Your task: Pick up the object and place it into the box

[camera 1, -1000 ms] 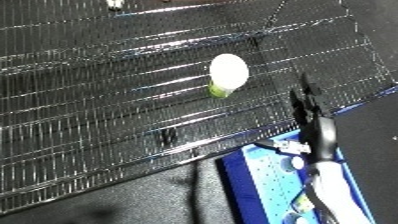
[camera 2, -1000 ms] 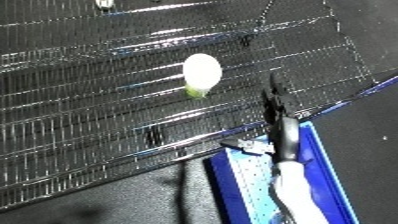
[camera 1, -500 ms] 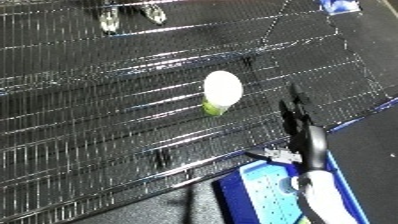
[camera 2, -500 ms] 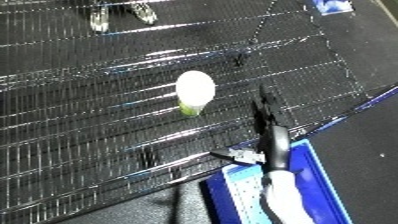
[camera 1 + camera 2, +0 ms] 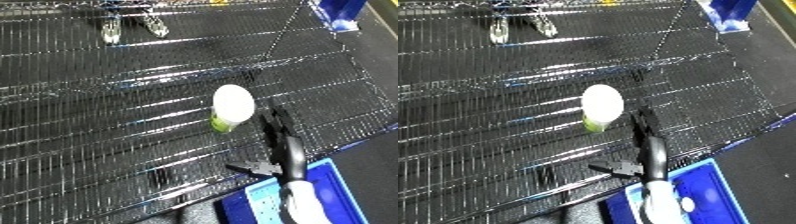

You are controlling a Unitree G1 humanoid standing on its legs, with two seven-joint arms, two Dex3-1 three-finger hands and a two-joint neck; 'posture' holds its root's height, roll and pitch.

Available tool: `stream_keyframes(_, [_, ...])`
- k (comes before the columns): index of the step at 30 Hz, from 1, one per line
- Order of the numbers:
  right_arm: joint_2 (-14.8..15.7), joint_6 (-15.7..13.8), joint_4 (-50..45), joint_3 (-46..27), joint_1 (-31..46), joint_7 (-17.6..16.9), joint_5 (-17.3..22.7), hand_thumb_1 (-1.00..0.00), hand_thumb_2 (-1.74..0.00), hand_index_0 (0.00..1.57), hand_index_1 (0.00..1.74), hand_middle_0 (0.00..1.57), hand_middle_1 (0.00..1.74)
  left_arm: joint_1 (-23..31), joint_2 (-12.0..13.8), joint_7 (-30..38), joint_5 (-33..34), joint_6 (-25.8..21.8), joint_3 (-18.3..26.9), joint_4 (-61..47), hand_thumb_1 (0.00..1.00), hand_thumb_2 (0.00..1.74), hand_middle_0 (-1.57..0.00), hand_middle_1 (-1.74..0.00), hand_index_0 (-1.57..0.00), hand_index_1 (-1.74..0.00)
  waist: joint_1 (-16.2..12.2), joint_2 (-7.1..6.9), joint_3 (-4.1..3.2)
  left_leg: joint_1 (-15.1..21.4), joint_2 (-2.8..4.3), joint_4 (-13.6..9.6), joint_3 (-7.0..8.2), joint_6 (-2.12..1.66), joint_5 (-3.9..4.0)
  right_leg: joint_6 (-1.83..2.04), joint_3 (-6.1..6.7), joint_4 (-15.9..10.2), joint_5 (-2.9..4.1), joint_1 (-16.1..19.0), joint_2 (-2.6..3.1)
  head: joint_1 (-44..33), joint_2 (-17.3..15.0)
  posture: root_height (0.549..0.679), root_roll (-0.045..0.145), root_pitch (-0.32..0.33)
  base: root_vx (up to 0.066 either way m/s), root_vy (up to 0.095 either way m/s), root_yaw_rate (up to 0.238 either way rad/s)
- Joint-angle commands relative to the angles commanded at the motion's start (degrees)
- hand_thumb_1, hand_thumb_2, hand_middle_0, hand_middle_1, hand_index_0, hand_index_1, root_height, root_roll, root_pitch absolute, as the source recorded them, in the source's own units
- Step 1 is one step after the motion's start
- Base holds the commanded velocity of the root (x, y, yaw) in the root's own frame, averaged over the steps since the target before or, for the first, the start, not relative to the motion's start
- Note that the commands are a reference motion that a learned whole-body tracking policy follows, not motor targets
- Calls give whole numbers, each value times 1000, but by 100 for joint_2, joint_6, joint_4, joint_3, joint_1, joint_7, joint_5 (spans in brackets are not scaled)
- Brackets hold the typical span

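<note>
Right hand [image 5: 282, 150] has crept closer to the cup [image 5: 232, 106] since a second ago; the camera has also tipped, so most of the apparent shift is the view, not the things.

Cup stands upright on the wire shelf [image 5: 107, 130], white top facing the camera, green body below it. Its long axis runs roughly straight up from the shelf.

Fingers [image 5: 644, 122] are straight and spread away from the thumb [image 5: 607, 170], which sticks out to the left. They hold nothing. Fingertips sit just beside the cup's right side, near but apparently not touching; hard to be sure from these views.

So the cup lies up and to the left of the fingers. My guess is that the hand needs to slide left so the cup drops between thumb and fingers before closing.

Left hand isn't in either view, so the right is the only candidate.

Blue bin [image 5: 709, 192] sits directly under the right forearm at the shelf's near edge, close by. A second blue thing [image 5: 339, 14] at the far right corner, plus a person's two shoes at the back, all well apart from the cup. Nothing stands between hand and cup.
</note>
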Motion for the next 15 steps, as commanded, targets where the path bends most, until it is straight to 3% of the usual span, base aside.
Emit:
stream_keyframes(7, [-51,-40,246,160,-390,-98,-17,0,0,0,0,0,0,-133,35,101,-77,-12,-13,-98,1000,1740,-1570,-1740,-1570,-1740,59,70,0,-254,4,48,2,32,19,-2,-5,132,-17,-296,13,99,285,621,38,228,-33,2,7])
stream_keyframes(15, [-199,4,437,265,-813,-262,-84,0,0,0,0,0,0,-181,98,171,-133,-35,-18,-176,1000,1740,-1570,-1740,-1570,-1740,122,142,0,-508,12,49,-10,32,93,7,-16,243,-17,-585,31,226,650,617,35,255,-29,-11,17])
